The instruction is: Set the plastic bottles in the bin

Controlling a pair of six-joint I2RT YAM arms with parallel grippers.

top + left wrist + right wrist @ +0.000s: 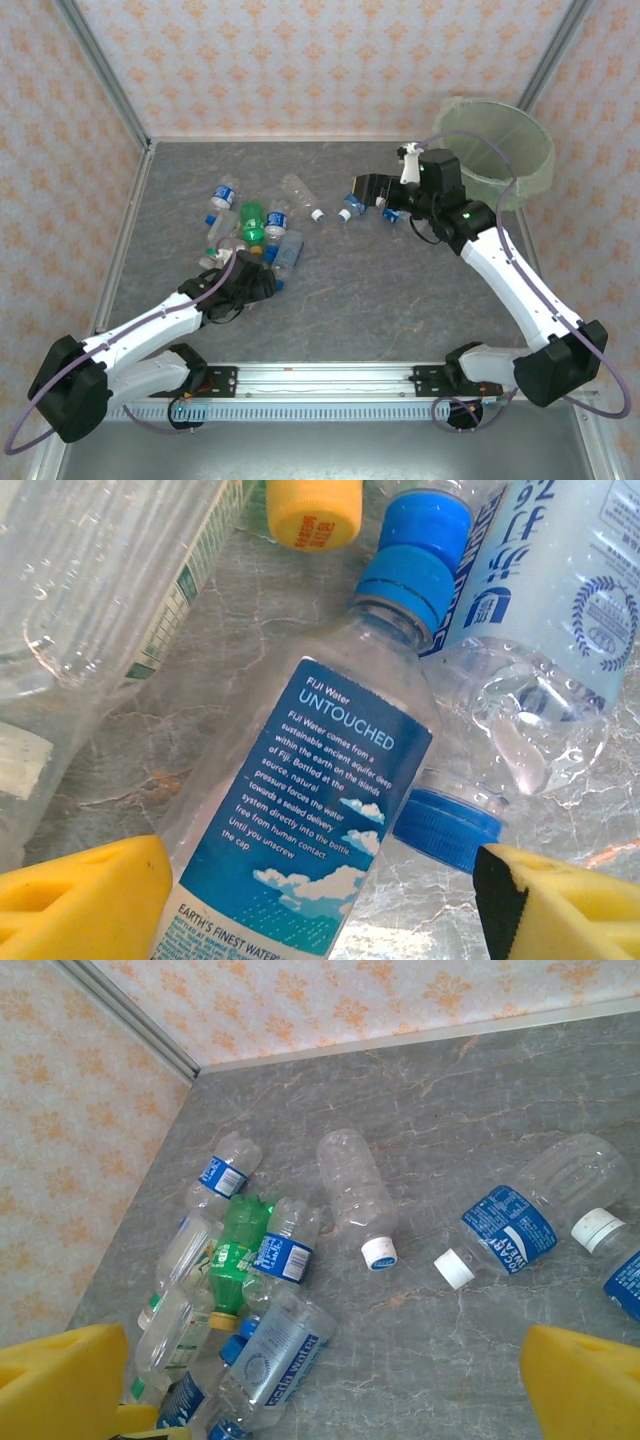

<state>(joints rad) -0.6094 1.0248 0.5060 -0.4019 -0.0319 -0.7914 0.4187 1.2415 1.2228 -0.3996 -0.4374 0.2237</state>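
Grasp step judged: left claw [315, 900] set wide astride Fiji bottle [310, 780], far from bin [535, 160]; closing, lift needed. Right claw [320, 1385] wide, empty.

The bottles [355, 1188] are clear, glossy, ribbed plastic with shiny printed labels. The tabletop [470, 1350] looks matt grey, marbled like stone. The bin [535, 170] is translucent pale-green plastic. Yellow finger pads [80, 900] look matt.

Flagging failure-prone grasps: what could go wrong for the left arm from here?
The left gripper straddles the Fiji bottle, but a neighbouring blue cap also lies between its jaws, so it may pinch both or grip off-centre. The other bottles lie packed against it, so lifting may roll them away.
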